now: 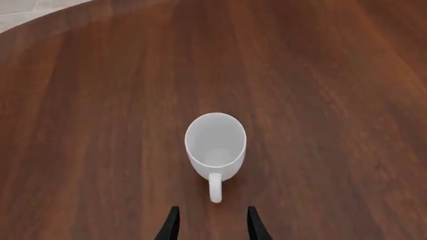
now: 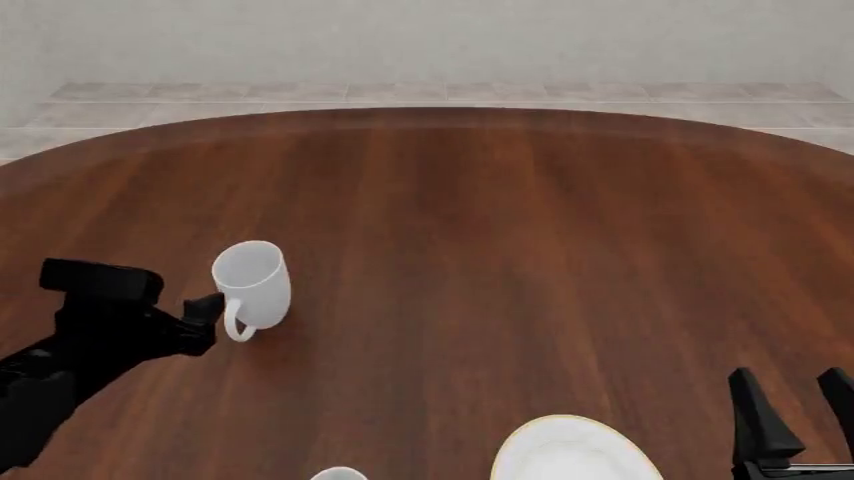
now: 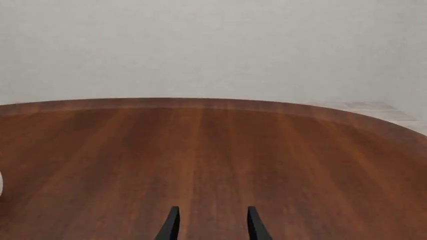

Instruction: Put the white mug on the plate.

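Observation:
The white mug stands upright on the wooden table at the left, its loop handle turned toward the near side. In the left wrist view the mug sits just ahead of my left gripper, handle pointing at the gap between the open fingers, which hold nothing. In the front view my left gripper is right beside the handle. The plate, white with a gold rim line, lies at the near edge, right of centre. My right gripper stands open at the near right, empty.
A sliver of another white cup shows at the near edge, left of the plate. The round table's far edge curves before a tiled floor and pale wall. The left arm's black body fills the near left corner.

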`<action>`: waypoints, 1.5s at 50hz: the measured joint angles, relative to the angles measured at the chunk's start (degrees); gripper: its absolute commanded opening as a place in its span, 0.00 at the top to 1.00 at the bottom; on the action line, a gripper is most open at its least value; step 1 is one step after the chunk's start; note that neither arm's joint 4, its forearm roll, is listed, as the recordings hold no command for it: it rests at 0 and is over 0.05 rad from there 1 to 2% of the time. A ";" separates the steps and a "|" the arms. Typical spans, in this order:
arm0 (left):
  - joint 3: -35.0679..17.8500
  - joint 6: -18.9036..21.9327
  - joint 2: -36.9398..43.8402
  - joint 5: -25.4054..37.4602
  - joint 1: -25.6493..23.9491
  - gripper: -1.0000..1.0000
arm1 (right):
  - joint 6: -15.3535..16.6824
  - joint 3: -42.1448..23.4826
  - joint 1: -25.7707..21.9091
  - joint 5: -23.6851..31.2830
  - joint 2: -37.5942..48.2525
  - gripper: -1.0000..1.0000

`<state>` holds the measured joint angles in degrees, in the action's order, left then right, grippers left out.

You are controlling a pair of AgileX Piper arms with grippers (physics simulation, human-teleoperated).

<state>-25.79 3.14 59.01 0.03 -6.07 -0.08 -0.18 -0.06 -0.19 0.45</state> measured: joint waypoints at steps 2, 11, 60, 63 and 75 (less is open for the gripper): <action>-0.33 -0.19 0.83 -0.26 -0.14 0.00 | 0.00 0.00 0.00 0.00 0.00 0.00; -1.78 -0.93 4.12 -1.17 -0.64 0.00 | 0.00 0.00 0.00 0.00 0.00 0.00; -3.74 -4.44 17.87 -6.23 -0.20 0.00 | 0.00 0.00 0.00 0.00 0.00 0.00; -3.77 -4.48 18.46 -6.47 -0.12 0.00 | 0.00 0.00 0.00 0.00 0.00 0.00; -3.94 -5.29 20.35 -7.29 -0.24 0.00 | 0.00 0.00 0.00 0.00 0.00 0.00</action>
<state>-29.73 -2.14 79.36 -7.27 -6.30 -0.08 -0.18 -0.06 -0.19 0.44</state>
